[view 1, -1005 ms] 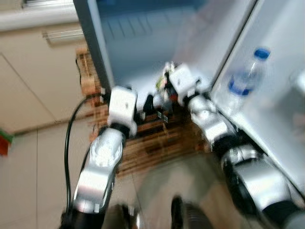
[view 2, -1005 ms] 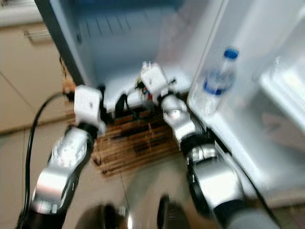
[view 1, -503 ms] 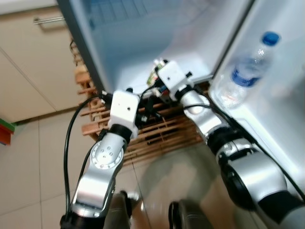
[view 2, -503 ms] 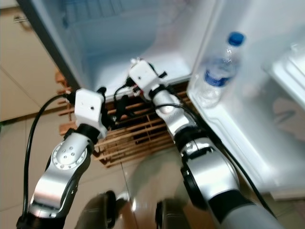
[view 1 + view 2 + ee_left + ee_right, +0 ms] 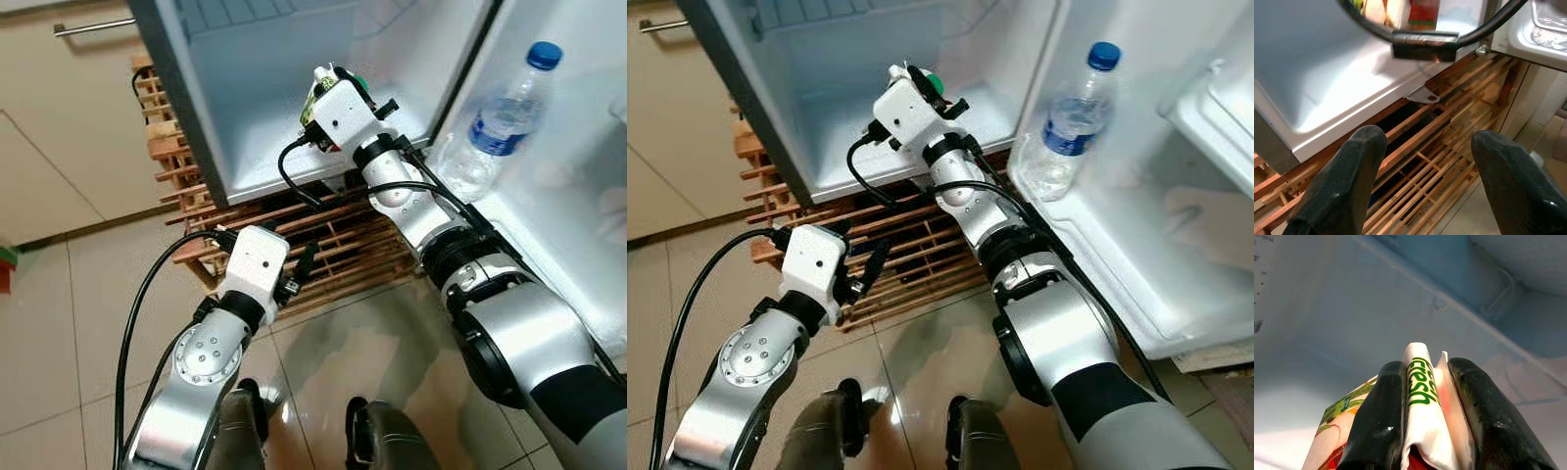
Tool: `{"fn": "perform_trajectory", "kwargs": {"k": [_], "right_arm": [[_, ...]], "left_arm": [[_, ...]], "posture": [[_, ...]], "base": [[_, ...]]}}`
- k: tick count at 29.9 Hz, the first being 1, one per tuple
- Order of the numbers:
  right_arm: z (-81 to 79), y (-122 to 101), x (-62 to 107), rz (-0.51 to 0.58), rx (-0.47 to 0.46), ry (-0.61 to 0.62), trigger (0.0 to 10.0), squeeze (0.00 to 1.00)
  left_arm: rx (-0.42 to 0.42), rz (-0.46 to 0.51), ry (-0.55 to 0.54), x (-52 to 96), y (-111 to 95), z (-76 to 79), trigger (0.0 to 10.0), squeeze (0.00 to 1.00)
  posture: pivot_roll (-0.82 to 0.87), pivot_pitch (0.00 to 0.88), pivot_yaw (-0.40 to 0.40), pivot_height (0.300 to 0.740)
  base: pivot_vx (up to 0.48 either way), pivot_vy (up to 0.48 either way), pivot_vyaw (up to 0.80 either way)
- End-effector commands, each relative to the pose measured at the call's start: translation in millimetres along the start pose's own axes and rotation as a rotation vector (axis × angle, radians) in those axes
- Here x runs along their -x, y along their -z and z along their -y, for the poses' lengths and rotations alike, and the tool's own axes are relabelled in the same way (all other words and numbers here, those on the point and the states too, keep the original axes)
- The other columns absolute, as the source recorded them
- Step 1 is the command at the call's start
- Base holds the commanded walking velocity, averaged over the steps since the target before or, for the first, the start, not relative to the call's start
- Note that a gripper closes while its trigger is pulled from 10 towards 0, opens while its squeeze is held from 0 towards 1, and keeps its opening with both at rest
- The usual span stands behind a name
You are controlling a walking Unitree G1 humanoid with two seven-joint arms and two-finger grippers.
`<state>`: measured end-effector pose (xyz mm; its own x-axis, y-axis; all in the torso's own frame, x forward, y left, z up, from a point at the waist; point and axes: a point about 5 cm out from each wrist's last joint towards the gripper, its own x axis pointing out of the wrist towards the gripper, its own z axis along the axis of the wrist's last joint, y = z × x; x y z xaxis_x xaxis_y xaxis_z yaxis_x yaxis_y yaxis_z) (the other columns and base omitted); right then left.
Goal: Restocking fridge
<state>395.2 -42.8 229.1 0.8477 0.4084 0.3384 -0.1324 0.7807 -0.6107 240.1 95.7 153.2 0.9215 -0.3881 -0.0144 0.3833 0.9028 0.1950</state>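
Note:
My right gripper [image 5: 1425, 374] is shut on the folded top of a juice carton [image 5: 1422, 401], white with green lettering. It holds the carton inside the open fridge, just above the white fridge floor [image 5: 274, 137]. The carton's green cap [image 5: 934, 80] peeks past the right wrist. My left gripper [image 5: 1425, 147] is open and holds nothing. It hovers low in front of the fridge's bottom edge, over a wooden slatted rack [image 5: 1449, 142].
A water bottle [image 5: 495, 122] with a blue cap stands in the open door's shelf [image 5: 549, 230] on the right. The wooden rack [image 5: 343, 245] lies under the fridge. Beige cabinets [image 5: 69, 127] with a metal handle are on the left, with tiled floor [image 5: 59, 333] below.
The right gripper has carried the carton farther into the fridge. The left gripper has drawn back and down from the fridge's front edge. The camera has steadied and shifted.

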Motion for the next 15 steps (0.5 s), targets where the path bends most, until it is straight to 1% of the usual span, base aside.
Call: {"fn": "perform_trajectory", "kwargs": {"k": [1,3,5,10,11,12,14,15], "right_arm": [[4.1,-1.4,-1.5,0.006,0.008,0.038,10.0,0.0],[5.9,-1.5,-2.3,0.001,0.028,0.065,10.0,0.0],[4.2,-0.7,-2.2,-0.005,0.064,0.072,10.0,0.0],[-1.7,-0.9,-2.4,-0.015,0.091,0.062,10.0,0.0],[-6.9,-2.9,-2.9,-0.007,0.12,0.05,10.0,0.0],[-6.9,-2.9,-2.9,-0.007,0.12,0.05,10.0,0.0],[-10.8,-6.1,-4.3,-0.003,0.134,0.054,10.0,0.0],[-11.2,-6.7,-4.6,-0.001,0.14,0.057,10.0,0.0]], "left_arm": [[0.005,-0.003,0.003,3.3,-0.6,3.8,10.0,0.0],[0.019,-0.002,-0.005,5.1,-0.5,4.9,10.0,0.0],[0.026,0.002,-0.012,7.2,-1.3,5.4,10.0,0.0],[0.015,-0.003,-0.02,12.7,-1.5,6.3,10.0,0.0],[0.041,-0.015,-0.01,18.3,-1.2,6.9,10.0,0.0],[0.041,-0.015,-0.01,18.3,-1.2,6.9,10.0,0.0],[0.112,-0.029,0.086,28.1,2.4,12.5,10.0,0.0],[0.117,-0.036,0.094,29.7,4.5,11.8,10.0,0.0]], "posture": [[0.16,0.34,-0.04,0.74],[0.16,0.344,-0.043,0.74],[0.17,0.355,-0.044,0.74],[0.2,0.377,-0.043,0.74],[0.23,0.395,-0.041,0.74],[0.23,0.395,-0.041,0.74],[0.26,0.417,-0.034,0.74],[0.26,0.417,-0.034,0.74]], "base": [[0.0,0.0,0.0],[0.0,0.0,0.0],[0.0,0.0,0.0],[0.0,0.0,0.0],[0.0,0.0,0.0],[0.0,0.0,0.0],[0.0,0.0,0.0],[0.0,0.0,0.0]]}}
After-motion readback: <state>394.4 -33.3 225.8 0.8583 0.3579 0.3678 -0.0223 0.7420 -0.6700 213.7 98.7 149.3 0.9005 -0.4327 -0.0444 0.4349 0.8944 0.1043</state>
